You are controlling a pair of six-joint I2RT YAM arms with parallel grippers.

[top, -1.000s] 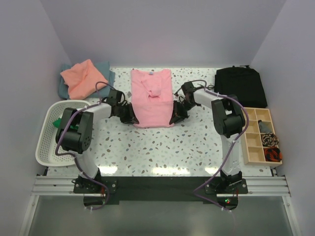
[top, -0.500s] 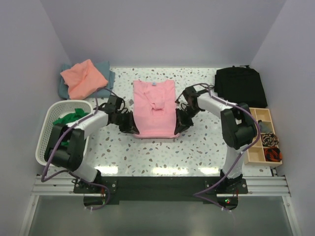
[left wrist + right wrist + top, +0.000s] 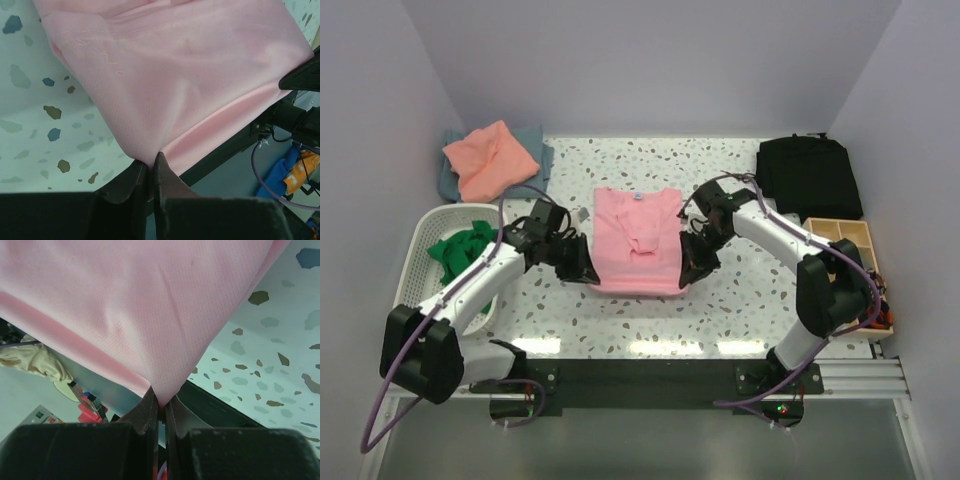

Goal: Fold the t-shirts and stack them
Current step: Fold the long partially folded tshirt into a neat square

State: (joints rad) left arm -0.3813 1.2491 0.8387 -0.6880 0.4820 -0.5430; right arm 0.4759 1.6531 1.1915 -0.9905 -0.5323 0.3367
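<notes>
The light pink t-shirt [image 3: 637, 238] lies mid-table with its sleeves folded in and its neck label at the far edge. My left gripper [image 3: 584, 274] is shut on its near left corner, and the pinched cloth [image 3: 150, 155] shows between the jaws in the left wrist view. My right gripper [image 3: 686, 275] is shut on the near right corner [image 3: 161, 397]. A salmon-orange t-shirt [image 3: 488, 158] rests on a grey-blue t-shirt [image 3: 532, 148] at the far left. A bright green t-shirt [image 3: 460, 247] sits in the basket.
A white mesh basket [image 3: 418, 257] stands at the left edge. A black bag [image 3: 809, 174] lies at the far right. A wooden compartment tray [image 3: 848, 270] with small items sits at the right edge, behind my right arm.
Both grippers have pulled the pink shirt's near corners toward the near edge of the table. The whole shirt has slid closer with them.
</notes>
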